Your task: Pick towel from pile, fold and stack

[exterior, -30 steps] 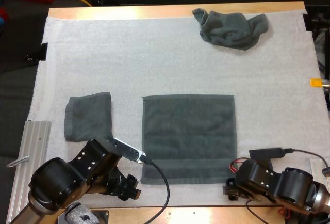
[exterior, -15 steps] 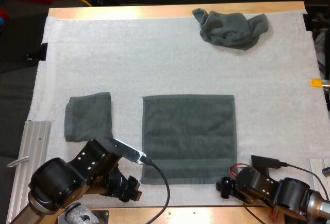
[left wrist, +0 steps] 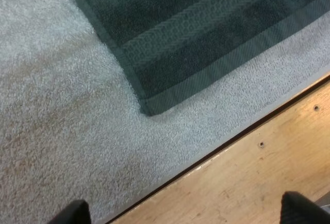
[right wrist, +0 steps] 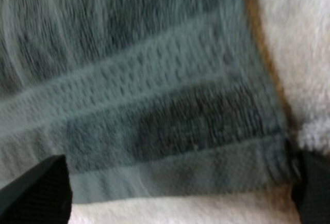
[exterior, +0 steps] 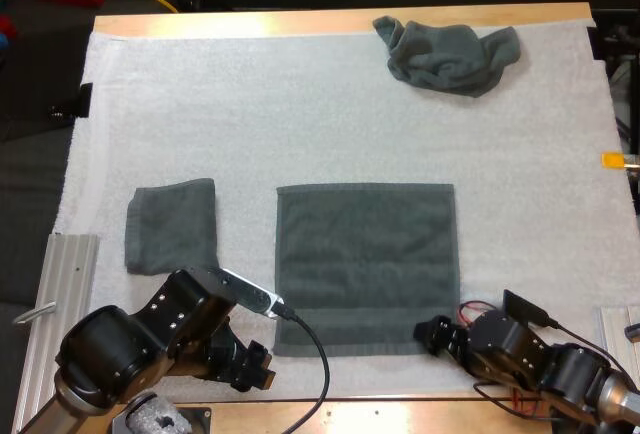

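Step in hand: the fold, at its opening stage. The flat towel [exterior: 365, 269] lies spread and square on the white mat [exterior: 300, 124], its near hem close to the mat's near edge. No part of it is lifted or doubled over.

Left gripper [exterior: 255, 366]: released. In the left wrist view its fingertips [left wrist: 72, 214] stand wide apart over the mat edge and the wooden table [left wrist: 268, 172], just short of the towel's near left corner and touching nothing.

Right gripper [exterior: 432, 334]: released. It sits at the towel's near right corner. In the right wrist view its fingers [right wrist: 36, 193] straddle the hem band without closing on it, and one finger sits just beside the corner.

Other items: a folded towel [exterior: 171, 224] rests left of the flat one, apart from it, and marks the stacking place. A crumpled towel [exterior: 447, 54] lies at the far side of the mat, well apart.

Judgement on the next move: each gripper needs to settle onto its own near corner and pinch the hem. The left has the farther approach to make. Both corners should then rise together and travel toward the far edge, level, so the halves align.
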Tool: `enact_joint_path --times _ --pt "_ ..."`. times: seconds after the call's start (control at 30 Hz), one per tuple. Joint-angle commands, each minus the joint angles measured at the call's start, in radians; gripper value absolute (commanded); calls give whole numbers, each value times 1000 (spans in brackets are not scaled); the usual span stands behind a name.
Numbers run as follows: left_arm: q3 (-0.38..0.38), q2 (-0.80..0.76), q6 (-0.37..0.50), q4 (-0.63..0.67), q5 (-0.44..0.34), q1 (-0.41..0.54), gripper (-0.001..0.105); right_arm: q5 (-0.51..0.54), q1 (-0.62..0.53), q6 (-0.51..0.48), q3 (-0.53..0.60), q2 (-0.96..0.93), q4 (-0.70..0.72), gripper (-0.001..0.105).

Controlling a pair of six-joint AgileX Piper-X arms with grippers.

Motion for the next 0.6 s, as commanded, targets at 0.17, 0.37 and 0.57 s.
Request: enact_joint_path --times 0.17,0.37,0.57 --pt "-3 -6 -9 2 5 -6 69 0 -26 3 7 3 -40 86" --pt "-3 -6 -2 2 5 -6 69 8 -26 3 7 6 -72 86" --pt "-3 -6 -2 2 5 -6 69 13 -26 10 7 6 -52 71"
